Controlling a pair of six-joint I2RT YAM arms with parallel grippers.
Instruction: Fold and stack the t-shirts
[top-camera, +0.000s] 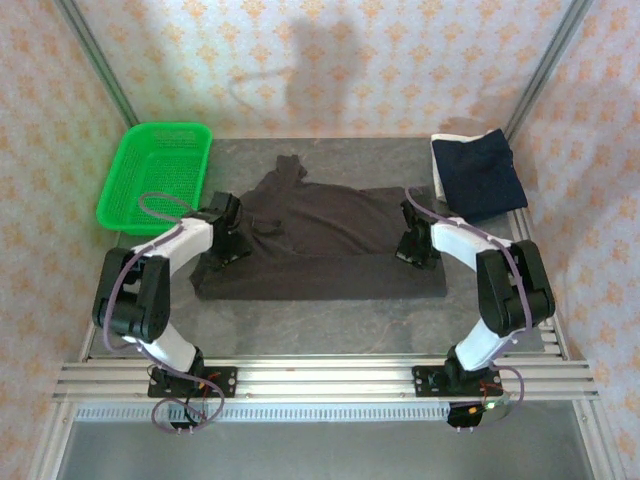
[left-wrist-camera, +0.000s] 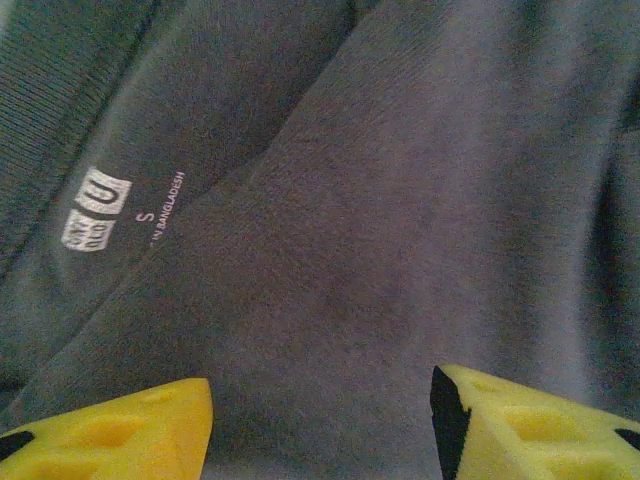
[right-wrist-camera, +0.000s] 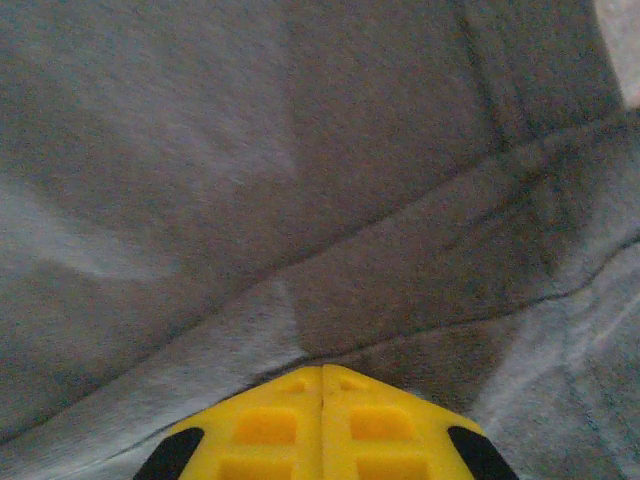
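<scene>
The dark charcoal-brown t-shirt (top-camera: 320, 240) lies spread and partly folded in the middle of the table, one sleeve pointing to the back. My left gripper (top-camera: 232, 248) is over its left edge; in the left wrist view it (left-wrist-camera: 320, 400) is open just above the cloth, near the printed neck label (left-wrist-camera: 97, 208). At the shirt's right edge my right gripper (top-camera: 413, 248) is down on the cloth; seen from the right wrist, it (right-wrist-camera: 322, 372) is shut with creases of the shirt (right-wrist-camera: 300, 200) running to its tip. The folded navy t-shirt (top-camera: 478, 175) lies at the back right on a white one (top-camera: 440, 150).
A green mesh basket (top-camera: 155, 175) stands at the back left. Frame posts and patterned walls close off the table's sides and back. A metal rail (top-camera: 320, 375) runs along the near edge by the arm bases.
</scene>
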